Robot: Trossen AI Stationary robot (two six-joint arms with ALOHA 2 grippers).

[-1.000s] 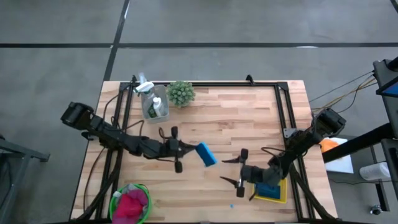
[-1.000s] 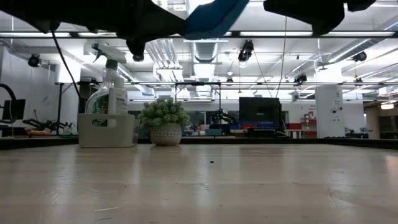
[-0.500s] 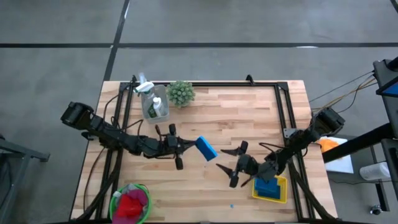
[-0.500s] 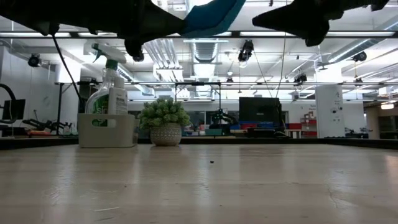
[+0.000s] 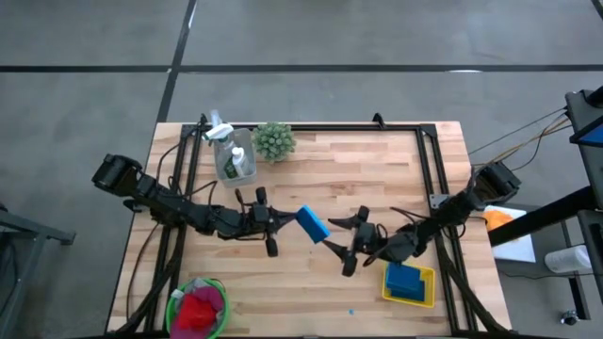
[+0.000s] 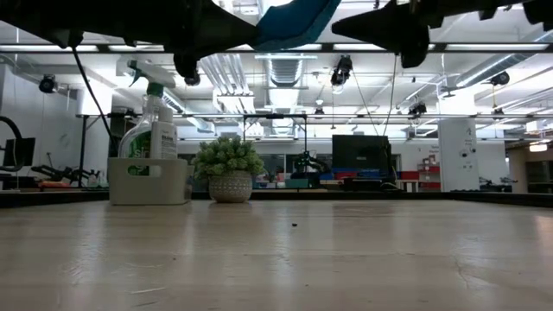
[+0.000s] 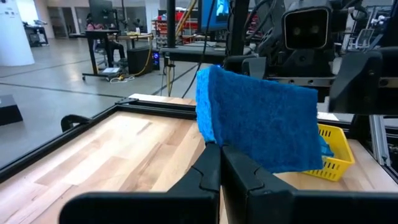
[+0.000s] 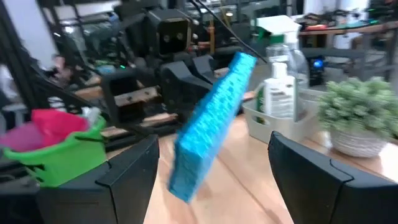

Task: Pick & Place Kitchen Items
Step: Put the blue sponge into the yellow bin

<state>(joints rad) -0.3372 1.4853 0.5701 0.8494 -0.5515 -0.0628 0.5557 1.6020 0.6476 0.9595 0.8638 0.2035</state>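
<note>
Leaving the yellow basket point(image 5: 409, 284) at the table's point(image 5: 377, 169) near right, the right pincer point(image 5: 345, 245) had swung left, fingers spread wide and empty, to just beside the blue sponge point(image 5: 312, 225). That sponge hung above mid-table, clamped in the shut left pincer point(image 5: 285, 222). A handover looked imminent, probably toward the basket's other sponge.

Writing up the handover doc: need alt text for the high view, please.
From above, the left gripper holds a blue sponge over mid-table while the open right gripper faces it close by. A yellow basket with another sponge sits near the right edge.
</note>
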